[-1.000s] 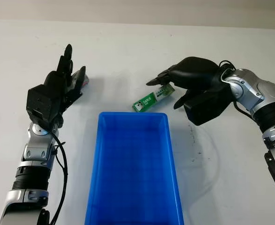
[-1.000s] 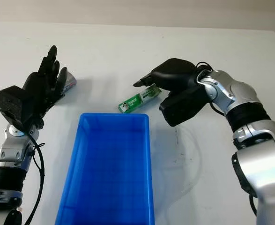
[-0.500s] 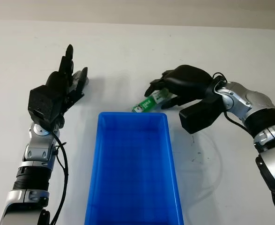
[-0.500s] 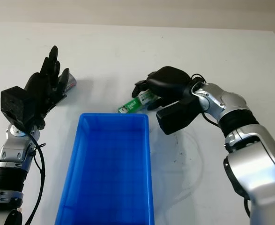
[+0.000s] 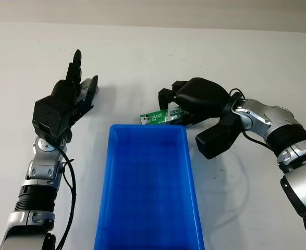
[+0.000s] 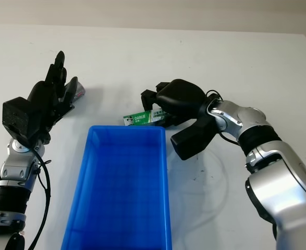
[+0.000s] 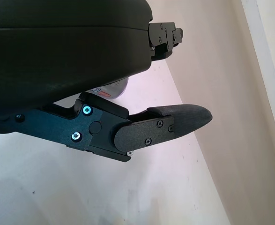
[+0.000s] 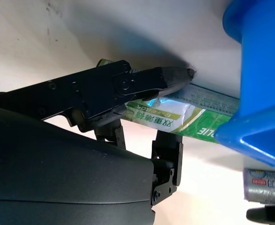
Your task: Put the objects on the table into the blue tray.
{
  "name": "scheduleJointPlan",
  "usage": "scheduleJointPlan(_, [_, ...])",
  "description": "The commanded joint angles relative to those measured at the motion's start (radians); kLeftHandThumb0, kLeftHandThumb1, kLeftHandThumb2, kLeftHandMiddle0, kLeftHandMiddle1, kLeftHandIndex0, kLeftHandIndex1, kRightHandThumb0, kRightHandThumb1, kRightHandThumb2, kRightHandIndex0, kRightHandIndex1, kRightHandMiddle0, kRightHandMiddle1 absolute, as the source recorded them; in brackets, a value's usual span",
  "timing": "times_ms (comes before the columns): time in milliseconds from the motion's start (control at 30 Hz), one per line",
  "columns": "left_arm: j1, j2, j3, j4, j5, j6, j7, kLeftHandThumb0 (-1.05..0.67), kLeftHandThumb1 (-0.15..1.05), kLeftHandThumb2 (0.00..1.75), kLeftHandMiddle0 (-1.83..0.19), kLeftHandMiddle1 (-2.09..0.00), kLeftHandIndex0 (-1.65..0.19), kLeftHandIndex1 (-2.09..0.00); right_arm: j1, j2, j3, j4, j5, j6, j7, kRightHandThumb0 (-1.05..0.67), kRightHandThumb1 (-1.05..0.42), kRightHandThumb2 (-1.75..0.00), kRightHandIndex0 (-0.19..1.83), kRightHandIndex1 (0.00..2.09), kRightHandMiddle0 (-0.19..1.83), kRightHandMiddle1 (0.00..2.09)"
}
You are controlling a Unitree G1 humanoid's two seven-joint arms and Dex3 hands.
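Note:
A green-and-white packet point(image 5: 154, 117) sits just beyond the far rim of the blue tray point(image 5: 147, 127), roughly parallel to it. My right hand point(image 5: 172, 107) comes in from the right and is shut on the packet's right end. In the right wrist view one finger point(image 8: 142, 82) lies over the packet point(image 8: 174, 117) and another presses from below, close to the tray's corner point(image 8: 259, 70). My left hand point(image 5: 84, 73) is open at the far left, raised upright. A silver tube with a pink label point(image 6: 78, 94) lies on the table right behind its fingers.
The blue tray's inside holds nothing. The white table stretches wide around the tray. Faint dark scuff marks point(image 5: 215, 166) show on the table right of the tray. The silver tube point(image 7: 111, 89) peeks out beside the left hand's shell.
My right hand has moved left and curled its fingers onto the green packet. The packet has swung from slanted to nearly level and shifted left along the tray's far rim. The left hand has hardly moved.

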State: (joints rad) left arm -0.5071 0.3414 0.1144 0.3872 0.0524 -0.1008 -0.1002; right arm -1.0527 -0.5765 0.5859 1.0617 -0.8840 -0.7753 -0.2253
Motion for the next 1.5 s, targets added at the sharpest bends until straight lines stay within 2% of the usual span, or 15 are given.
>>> scheduleJointPlan(0, [0.004,0.002,-0.002,0.011,-0.001,-0.01,-0.003,-0.68,1.05,0.61,0.11,-0.05,0.13,-0.05,-0.008,-0.013,-0.026,0.0,0.02,0.006,-0.036,-0.48,-1.05,-0.28,0.75,2.09,0.42,2.09])
scheduleJointPlan(233, [0.007,0.002,-0.002,0.009,-0.001,-0.018,-0.005,-0.68,1.05,0.61,0.1,-0.06,0.13,-0.05,-0.04,-0.031,-0.13,-0.052,0.093,0.021,-0.168,-0.41,-1.05,-0.19,0.77,2.09,0.51,2.09])
scheduleJointPlan(467, [0.01,0.001,-0.005,0.0,0.008,-0.003,0.001,-0.67,1.05,0.61,0.1,-0.05,0.13,-0.05,-0.016,-0.062,-0.239,-0.225,0.217,-0.03,-0.093,-0.44,-1.05,-0.27,0.8,2.09,0.54,2.09])
scheduleJointPlan(567, [0.011,0.001,-0.005,-0.001,0.006,-0.005,-0.002,-0.68,1.05,0.61,0.11,-0.05,0.14,-0.05,0.031,-0.078,-0.281,-0.356,0.305,-0.053,0.013,-0.44,-1.05,-0.27,0.81,2.09,0.54,2.09])
scheduleJointPlan(700, [0.01,0.002,-0.005,0.002,0.007,-0.01,0.0,-0.67,1.05,0.61,0.11,-0.05,0.14,-0.05,0.102,-0.089,-0.313,-0.518,0.496,-0.061,0.255,-0.46,-1.05,-0.26,0.88,2.09,0.64,2.09])
scheduleJointPlan(900, [0.003,0.001,-0.005,0.009,0.006,-0.009,-0.001,-0.67,1.05,0.61,0.1,-0.05,0.13,-0.05,0.258,-0.138,-0.308,-0.9,0.768,0.144,0.673,-0.49,-1.05,-0.25,0.88,2.09,0.63,2.09])
scheduleJointPlan(967, [0.002,0.0,-0.004,0.008,0.005,-0.004,0.001,-0.68,1.05,0.6,0.1,-0.06,0.13,-0.06,0.282,-0.141,-0.318,-0.97,0.807,0.203,0.757,-0.49,-1.05,-0.27,0.85,2.09,0.6,2.09])
scheduleJointPlan(1133, [0.003,0.001,-0.005,0.007,0.004,-0.009,-0.003,-0.67,1.05,0.6,0.11,-0.05,0.13,-0.05,0.307,-0.135,-0.325,-1.064,0.838,0.265,0.895,-0.54,-1.05,-0.26,0.91,2.09,0.69,2.09])
scheduleJointPlan(1200, [0.005,0.002,-0.007,0.004,0.006,-0.007,-0.002,-0.67,1.05,0.61,0.11,-0.05,0.13,-0.05,0.312,-0.136,-0.327,-1.083,0.837,0.272,0.936,-0.57,-1.05,-0.25,0.85,2.09,0.62,2.09])
scheduleJointPlan(1267, [0.007,0.001,-0.007,0.0,0.008,-0.008,-0.002,-0.68,1.05,0.61,0.11,-0.05,0.13,-0.05,0.324,-0.137,-0.331,-1.098,0.837,0.28,0.967,-0.61,-1.05,-0.22,0.58,1.96,0.42,1.92])
scheduleJointPlan(1333, [0.008,0.001,-0.008,-0.003,0.008,-0.007,0.0,-0.68,1.05,0.61,0.11,-0.05,0.13,-0.05,0.336,-0.134,-0.34,-1.11,0.836,0.29,0.986,-0.62,-1.04,-0.18,0.44,1.8,0.34,1.74])
scheduleJointPlan(1400, [0.009,0.0,-0.008,-0.005,0.009,-0.003,0.002,-0.68,1.05,0.61,0.1,-0.06,0.13,-0.05,0.344,-0.13,-0.346,-1.113,0.845,0.298,1.007,-0.63,-1.05,-0.13,0.35,1.54,0.29,1.49])
scheduleJointPlan(1467, [0.009,-0.001,-0.009,-0.005,0.007,-0.002,0.002,-0.68,1.05,0.61,0.1,-0.05,0.13,-0.05,0.345,-0.127,-0.347,-1.105,0.861,0.302,1.035,-0.65,-1.04,-0.08,0.11,0.97,0.15,1.0])
